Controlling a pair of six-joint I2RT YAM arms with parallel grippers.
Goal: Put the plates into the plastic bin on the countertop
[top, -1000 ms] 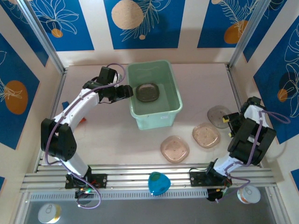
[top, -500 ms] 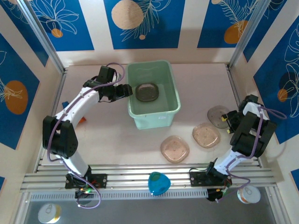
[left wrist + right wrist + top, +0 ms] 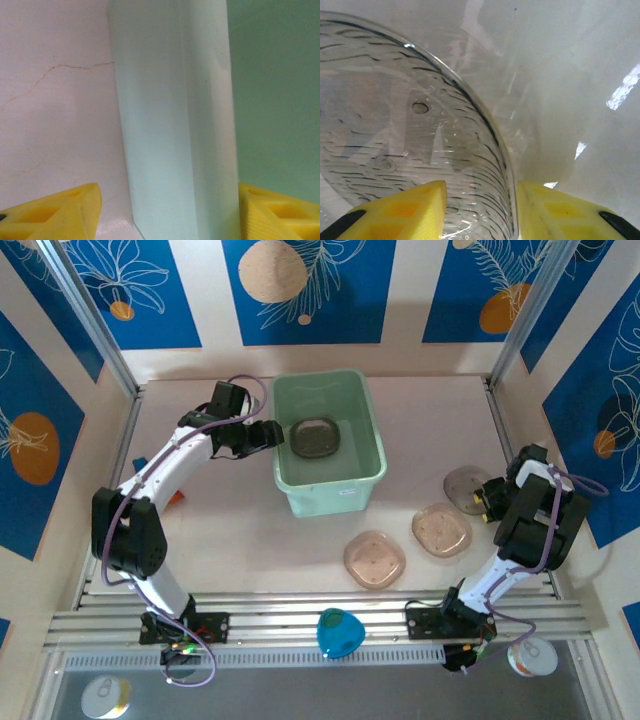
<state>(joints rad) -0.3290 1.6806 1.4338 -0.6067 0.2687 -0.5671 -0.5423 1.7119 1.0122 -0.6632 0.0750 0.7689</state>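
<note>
Held the left end effector (image 3: 268,435) wide open astride the left wall of the bin (image 3: 330,495), one yellow finger (image 3: 55,215) outside over the tabletop (image 3: 240,530) and the other inside, with nothing gripped. Saw a dark plate (image 3: 316,437) lying flat on the bin floor, just beyond that end effector's tip. Held the right end effector (image 3: 480,189) low at the edge of a grey plate (image 3: 395,125), which lay to its left. Stood with jaws narrowly parted and the rim between them: outer finger right at the edge, a gap left to the inner one, so not clamped. Saw a pinkish plate (image 3: 441,530) flat on the tabletop, near-left of the right end effector, and a second pinkish plate (image 3: 374,559) farther left, both apart from the bin.
</note>
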